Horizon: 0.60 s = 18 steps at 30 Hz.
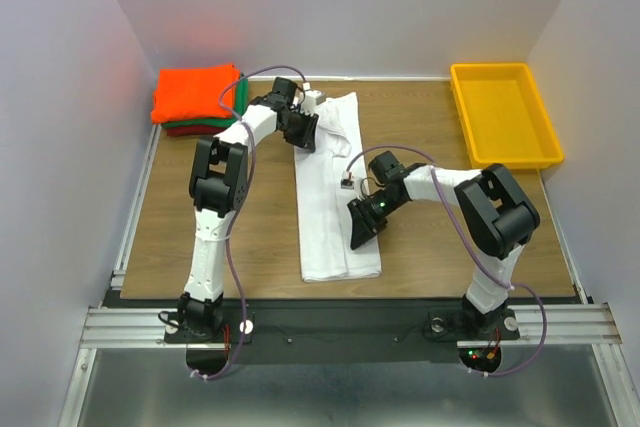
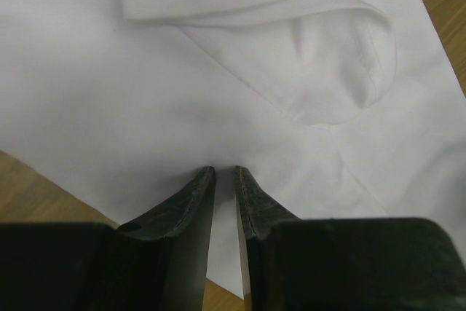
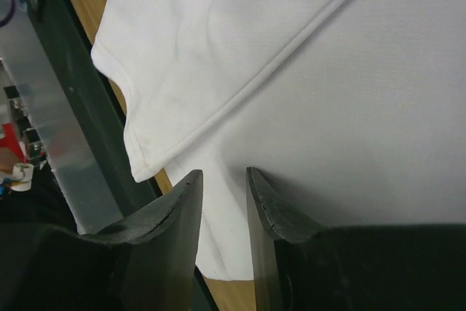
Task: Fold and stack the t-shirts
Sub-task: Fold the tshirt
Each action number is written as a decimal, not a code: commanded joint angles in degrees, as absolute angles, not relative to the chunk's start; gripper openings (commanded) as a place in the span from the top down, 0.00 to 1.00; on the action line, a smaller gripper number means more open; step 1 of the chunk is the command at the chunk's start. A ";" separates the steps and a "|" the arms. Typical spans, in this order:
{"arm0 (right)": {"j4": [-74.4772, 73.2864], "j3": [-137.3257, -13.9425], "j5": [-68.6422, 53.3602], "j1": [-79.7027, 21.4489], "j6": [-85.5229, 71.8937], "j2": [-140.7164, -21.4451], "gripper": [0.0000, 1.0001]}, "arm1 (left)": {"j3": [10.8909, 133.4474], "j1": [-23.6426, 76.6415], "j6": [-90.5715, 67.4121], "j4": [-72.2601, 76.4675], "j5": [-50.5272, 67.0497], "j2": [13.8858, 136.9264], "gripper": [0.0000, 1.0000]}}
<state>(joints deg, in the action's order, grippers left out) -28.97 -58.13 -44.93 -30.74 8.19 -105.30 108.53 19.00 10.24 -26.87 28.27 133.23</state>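
Right now your white t-shirt [image 1: 330, 197] lies in the middle of the wooden table [image 1: 243, 236], folded into a long narrow strip that runs from the far side toward the arm bases. Your left gripper [image 1: 305, 135] is at the far end of the strip, on its left edge. In the left wrist view its tips [image 2: 224, 171] meet the white cloth [image 2: 145, 92] with only a thin slit between the fingers. Flat fabric shows through that slit, no pinched fold can be seen there, and a folded-over sleeve [image 2: 335, 63] lies just ahead. Your right gripper [image 1: 363, 232] is down on the near half of the strip, close to its right edge. From its wrist camera the fingers stand a little wider apart [image 3: 224, 174], resting on the shirt [image 3: 349, 107], with cloth visible in the gap and nothing clamped. A stitched hem [image 3: 291, 56] crosses diagonally beyond them. In the far left corner you have the folded stack, with the orange shirt [image 1: 195, 92] on top, the green one [image 1: 234, 99] under it and the dark red one [image 1: 185, 132] at the bottom. The stack sits well apart from the white shirt. The yellow tray [image 1: 500, 68] is in the far right corner.
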 commanded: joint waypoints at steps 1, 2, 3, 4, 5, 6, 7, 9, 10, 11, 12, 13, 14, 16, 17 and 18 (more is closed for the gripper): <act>-24.43 -62.21 -50.86 -31.11 6.06 -107.23 0.61 | 116.07 19.07 12.48 -29.79 25.67 137.54 0.70; -24.69 -63.18 -52.80 -31.03 6.50 -106.62 0.59 | 117.93 19.07 12.92 -30.32 25.23 138.24 0.70; -25.92 -64.06 -55.69 -30.94 7.11 -106.09 0.58 | 119.86 18.90 14.49 -30.93 25.22 139.47 0.70; -27.06 -65.99 -61.20 -30.50 8.69 -104.87 0.57 | 122.67 18.72 15.02 -31.20 25.40 139.66 0.68; -27.07 -66.96 -63.00 -30.32 8.79 -104.33 0.57 | 123.57 18.55 15.29 -30.94 25.84 139.66 0.66; -27.07 -68.10 -63.89 -30.32 8.62 -103.98 0.56 | 124.01 18.37 15.38 -30.42 26.54 138.61 0.64; -27.07 -71.07 -63.20 -30.06 8.09 -103.54 0.56 | 124.54 18.20 15.29 -29.63 27.06 137.91 0.60; -26.90 -74.42 -57.52 -28.40 6.95 -103.71 0.57 | 124.28 18.19 15.29 -28.83 27.77 134.57 0.57; -26.72 -76.01 -55.31 -27.61 6.60 -103.88 0.58 | 123.58 18.11 15.21 -28.39 27.95 133.08 0.57; -26.20 -79.24 -53.37 -26.55 6.42 -104.76 0.59 | 121.14 18.11 14.86 -27.08 27.86 129.93 0.56; -25.58 -80.84 -50.91 -25.59 5.81 -105.29 0.59 | 119.29 18.11 14.33 -26.03 27.69 128.34 0.56; -24.97 -82.25 -44.62 -24.01 3.63 -105.99 0.59 | 117.35 18.02 13.80 -24.97 27.69 126.84 0.56; -24.00 -84.01 -42.47 -23.21 2.99 -107.82 0.60 | 113.68 17.93 12.75 -23.05 27.60 124.30 0.56; -22.42 -87.43 -36.34 -21.54 0.89 -109.41 0.61 | 110.67 17.93 11.96 -21.98 27.68 122.27 0.57; -20.93 -88.32 -34.82 -21.19 0.62 -110.21 0.61 | 108.31 17.84 10.82 -21.19 28.56 121.21 0.57; -20.40 -89.20 -33.15 -21.09 0.62 -111.87 0.62 | 107.32 17.93 10.29 -20.92 29.26 120.94 0.58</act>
<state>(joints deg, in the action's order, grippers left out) -25.17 -85.38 -44.51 -22.74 3.62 -108.09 111.48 18.20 12.80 -25.56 26.98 128.92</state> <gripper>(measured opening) 0.390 0.432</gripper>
